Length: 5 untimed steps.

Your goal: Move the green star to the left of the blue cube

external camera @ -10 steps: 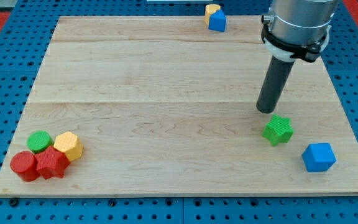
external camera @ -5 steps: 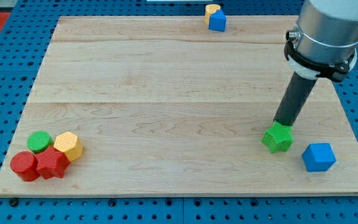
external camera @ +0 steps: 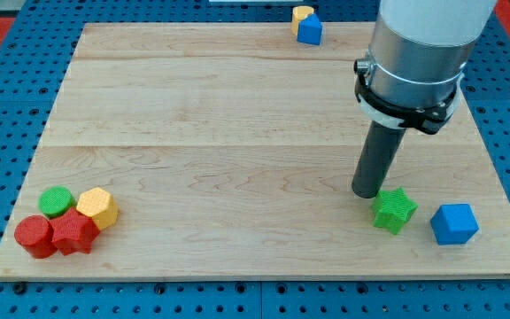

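The green star [external camera: 394,211] lies near the view's bottom right of the wooden board [external camera: 237,142]. The blue cube [external camera: 454,223] sits just to its right, with a small gap between them. My tip [external camera: 367,193] stands on the board at the star's upper left, touching or nearly touching it. The rod rises from there to the large grey arm housing [external camera: 414,53] at the view's top right.
A small blue block [external camera: 309,30] and a yellow block [external camera: 302,14] touch at the board's top edge. At the view's bottom left a green cylinder [external camera: 57,201], a yellow block [external camera: 97,207], a red cylinder [external camera: 34,236] and a red block [external camera: 73,233] cluster together.
My tip swung right to the star's top, then back left and down to its upper-left side. The green star slid slightly down and turned. The blue cube stayed put.
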{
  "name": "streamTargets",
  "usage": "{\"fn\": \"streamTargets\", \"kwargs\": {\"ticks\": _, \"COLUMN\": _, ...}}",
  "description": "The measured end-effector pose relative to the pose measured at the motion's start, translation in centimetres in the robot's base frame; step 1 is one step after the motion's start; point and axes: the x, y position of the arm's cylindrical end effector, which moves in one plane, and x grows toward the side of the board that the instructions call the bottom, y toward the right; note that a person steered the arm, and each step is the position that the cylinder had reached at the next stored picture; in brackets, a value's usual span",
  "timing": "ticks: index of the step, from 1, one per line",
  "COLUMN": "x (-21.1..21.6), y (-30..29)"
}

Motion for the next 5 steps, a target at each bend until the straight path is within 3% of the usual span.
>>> {"fn": "streamTargets", "kwargs": {"ticks": 5, "x": 3.2, "y": 0.1}}
